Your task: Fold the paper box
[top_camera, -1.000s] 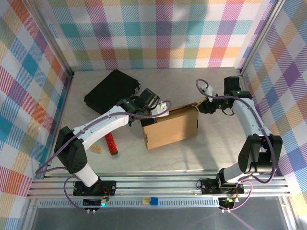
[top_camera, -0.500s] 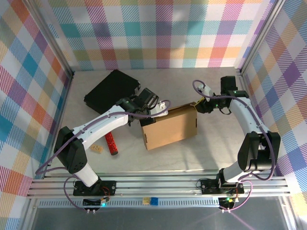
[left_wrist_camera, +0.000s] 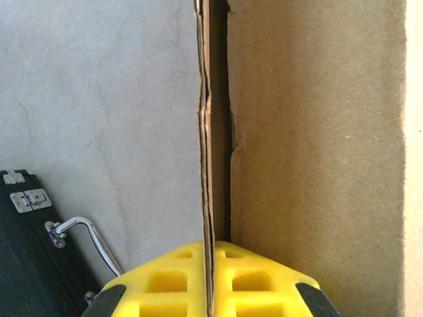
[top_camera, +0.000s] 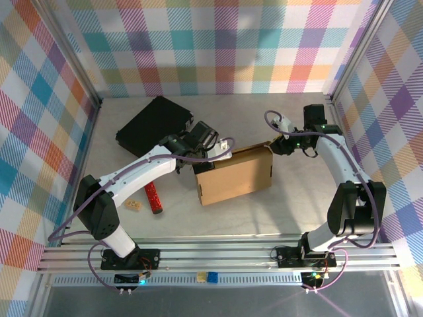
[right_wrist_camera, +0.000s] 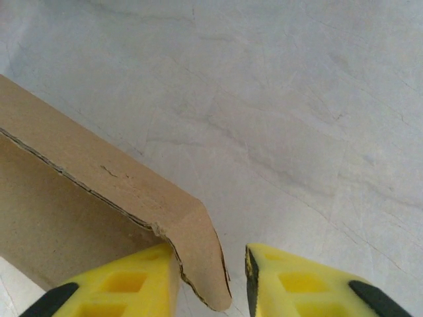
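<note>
The paper box (top_camera: 234, 175) is brown cardboard, partly folded, lying mid-table. My left gripper (top_camera: 221, 150) sits at its far left edge. In the left wrist view that gripper (left_wrist_camera: 210, 290) is shut on a thin upright cardboard wall (left_wrist_camera: 205, 132), with the box's broad panel (left_wrist_camera: 317, 132) to the right. My right gripper (top_camera: 277, 145) is at the box's far right corner. In the right wrist view it (right_wrist_camera: 211, 277) stands open around a rounded flap corner (right_wrist_camera: 198, 244). The flap rests against the left finger (right_wrist_camera: 125, 284), and a gap separates it from the right finger (right_wrist_camera: 297, 277).
A black flat case (top_camera: 152, 122) with a metal handle (left_wrist_camera: 86, 231) lies at the back left, close behind my left gripper. A red cylinder (top_camera: 154, 198) and a small wooden block (top_camera: 134, 205) lie left of the box. Checkered walls enclose the table.
My right gripper has shifted slightly left and farther back at the box's corner, its jaws widening briefly and narrowing again. The left gripper has kept its hold and the box has barely moved.
</note>
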